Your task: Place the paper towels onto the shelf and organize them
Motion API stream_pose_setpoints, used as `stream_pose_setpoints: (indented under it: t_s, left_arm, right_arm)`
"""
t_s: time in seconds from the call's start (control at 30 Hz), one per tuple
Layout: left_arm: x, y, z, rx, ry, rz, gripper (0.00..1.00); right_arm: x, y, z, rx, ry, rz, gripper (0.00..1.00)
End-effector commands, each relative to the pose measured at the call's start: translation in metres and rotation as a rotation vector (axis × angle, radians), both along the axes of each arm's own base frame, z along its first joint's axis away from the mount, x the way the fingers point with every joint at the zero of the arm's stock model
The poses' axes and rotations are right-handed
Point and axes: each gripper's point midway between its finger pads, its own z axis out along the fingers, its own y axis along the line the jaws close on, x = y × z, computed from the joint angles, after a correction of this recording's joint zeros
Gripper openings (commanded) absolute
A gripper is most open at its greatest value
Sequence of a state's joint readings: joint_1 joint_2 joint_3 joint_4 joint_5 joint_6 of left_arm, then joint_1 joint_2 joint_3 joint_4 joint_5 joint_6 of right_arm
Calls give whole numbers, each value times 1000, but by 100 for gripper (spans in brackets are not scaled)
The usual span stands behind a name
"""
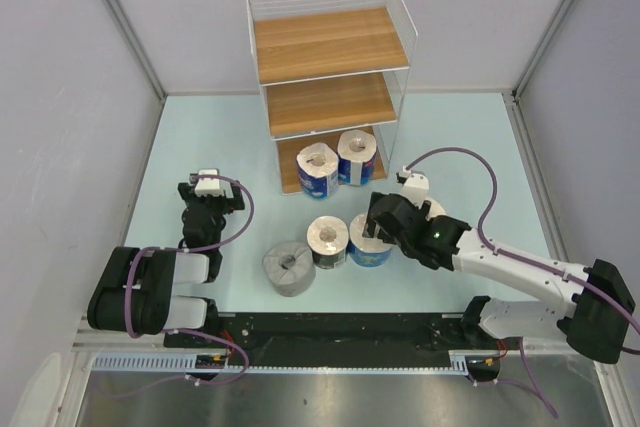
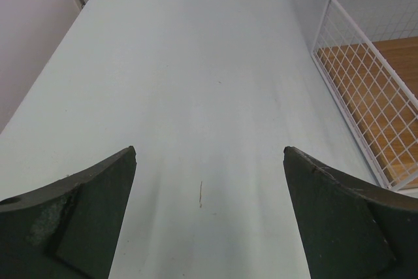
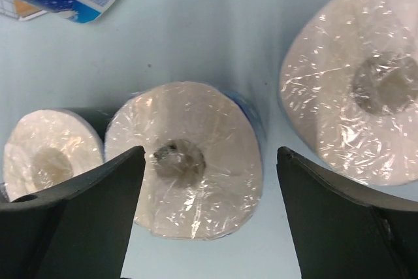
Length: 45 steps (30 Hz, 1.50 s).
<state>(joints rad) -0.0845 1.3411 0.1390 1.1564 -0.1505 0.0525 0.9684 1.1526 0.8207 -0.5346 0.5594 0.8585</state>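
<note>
Two rolls [image 1: 320,169] on shelf [image 1: 330,44] bottom board plain from above, right wrist view shows right gripper [image 3: 209,158] jaws apart over blue-wrapped roll [image 3: 196,187], left gripper [image 2: 209,158] jaws apart over table [image 2: 196,63].

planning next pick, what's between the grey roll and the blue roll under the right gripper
The dark-wrapped roll, standing on end beside the blue roll; the top view shows it.

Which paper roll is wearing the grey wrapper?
The grey-wrapped white paper roll, leftmost on the pale table, closest to its near edge. The dark-wrapped roll beside it looks black.
</note>
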Motion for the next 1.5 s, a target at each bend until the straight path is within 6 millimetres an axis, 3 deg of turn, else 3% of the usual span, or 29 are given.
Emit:
stream_pose_setpoints:
  t_s: [0.0, 0.53, 0.9, 1.03, 1.2, 1.37, 1.47]
  left_arm:
    - [9, -2, 20, -13, -63, -12, 100]
    - [9, -2, 20, -12, -63, -12, 100]
    - [9, -2, 20, -12, -64, -12, 100]
    - [8, -2, 19, -10, -63, -12, 100]
    - [9, -1, 20, -12, -63, -11, 100]
    - [9, -2, 20, -13, -63, -12, 100]
    - [9, -2, 20, -13, -63, -12, 100]
  right_arm:
    - [2, -15, 3, 31, 3, -81, 86]
    - [-3, -11, -25, 44, 71, -59, 74]
    - [-2, -3, -47, 14, 109, -31, 71]
    - [-2, -2, -52, 3, 117, -27, 62]
    - [-1, -9, -32, 10, 49, -38, 33]
    - [2, -19, -7, 18, -26, -32, 31]
    - [5, -22, 25, 66, -121, 6, 32]
